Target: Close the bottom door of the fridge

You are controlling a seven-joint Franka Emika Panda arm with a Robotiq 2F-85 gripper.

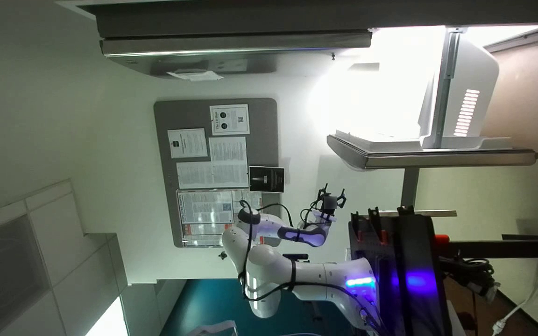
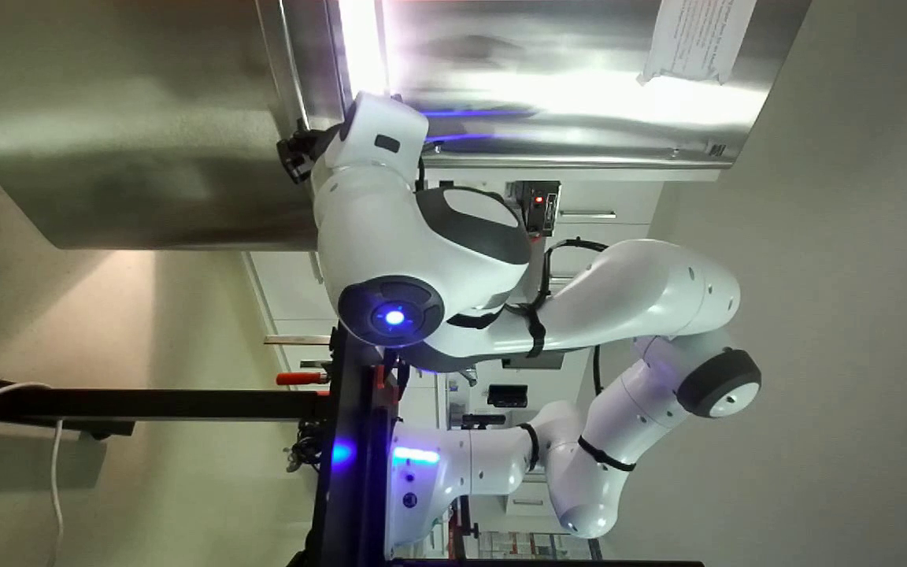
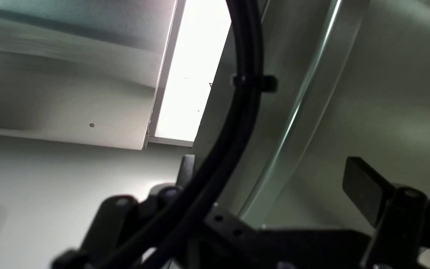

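Note:
Both exterior views appear turned sideways. The bottom door (image 1: 451, 159) stands pulled away from the fridge (image 1: 250, 19), with a white bin (image 1: 470, 88) on its inner side and a bright white gap behind it. Its metallic outer face fills the left of an exterior view (image 2: 146, 134) and the right of the wrist view (image 3: 379, 97). My gripper (image 1: 335, 189) is open and empty, by the door's upper edge. It shows there too in an exterior view (image 2: 296, 153) and at the bottom of the wrist view (image 3: 271, 175). Whether it touches the door I cannot tell.
The fridge's upper door (image 2: 564, 87) looks shut, with a paper (image 2: 697, 39) on it. A grey board (image 1: 217, 105) with papers hangs on the wall. The arm stands on a black table (image 1: 409, 261). Black cables (image 3: 246, 48) cross the wrist view.

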